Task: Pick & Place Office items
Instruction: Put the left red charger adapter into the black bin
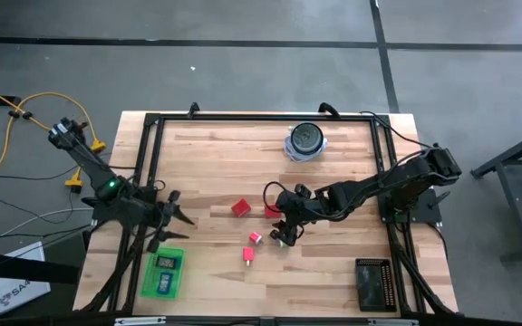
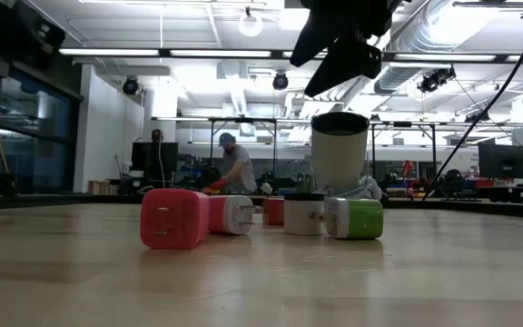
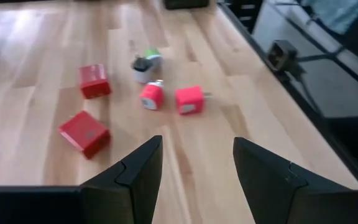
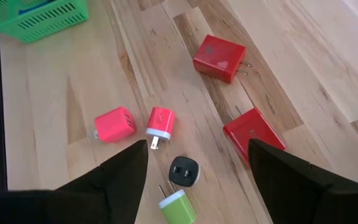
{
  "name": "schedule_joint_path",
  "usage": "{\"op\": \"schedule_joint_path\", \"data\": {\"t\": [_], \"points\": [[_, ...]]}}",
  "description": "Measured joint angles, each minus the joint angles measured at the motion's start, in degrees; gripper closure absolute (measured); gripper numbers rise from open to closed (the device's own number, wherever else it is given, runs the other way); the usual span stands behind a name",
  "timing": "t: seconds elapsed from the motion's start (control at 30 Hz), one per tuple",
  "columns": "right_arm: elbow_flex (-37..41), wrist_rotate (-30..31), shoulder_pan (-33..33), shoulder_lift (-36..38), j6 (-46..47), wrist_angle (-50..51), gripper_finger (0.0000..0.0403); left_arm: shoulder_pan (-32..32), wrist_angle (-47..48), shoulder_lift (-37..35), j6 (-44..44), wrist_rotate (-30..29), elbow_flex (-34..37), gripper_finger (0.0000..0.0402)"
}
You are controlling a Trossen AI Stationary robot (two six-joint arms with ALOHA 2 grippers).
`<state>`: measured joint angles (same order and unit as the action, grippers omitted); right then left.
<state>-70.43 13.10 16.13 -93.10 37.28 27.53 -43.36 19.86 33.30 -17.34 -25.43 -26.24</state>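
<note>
Right gripper hovering with fingers spread, empty, over green-tipped plug and black plug. Nearby: pink chargers, red blocks. Left gripper parted, empty, beside green tray. Round canister well apart.

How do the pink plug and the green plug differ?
The pink plug is a boxy block, pink all over; the green plug is rounder, green with a white end. The pink one lies apart toward the green basket; the green one sits beside a black plug. Both lie on the table, untouched.
</note>
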Motion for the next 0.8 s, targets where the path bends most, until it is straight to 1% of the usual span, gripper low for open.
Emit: {"op": "schedule_joint_path", "data": {"t": [0.5, 0.63, 0.8], "points": [[0.0, 0.0, 0.0, 0.0, 0.0, 0.0, 0.0139, 14.1, -0.1, 0.0, -0.1, 0.0, 0.0, 0.0211], [0.0, 0.0, 0.0, 0.0, 0.0, 0.0, 0.0139, 16.5, -0.3, 0.0, -0.1, 0.0, 0.0, 0.0211], [0.0, 0.0, 0.0, 0.0, 0.0, 0.0, 0.0139, 17.6, -0.3, 0.0, -0.1, 0.1, 0.0, 0.0211]]}}
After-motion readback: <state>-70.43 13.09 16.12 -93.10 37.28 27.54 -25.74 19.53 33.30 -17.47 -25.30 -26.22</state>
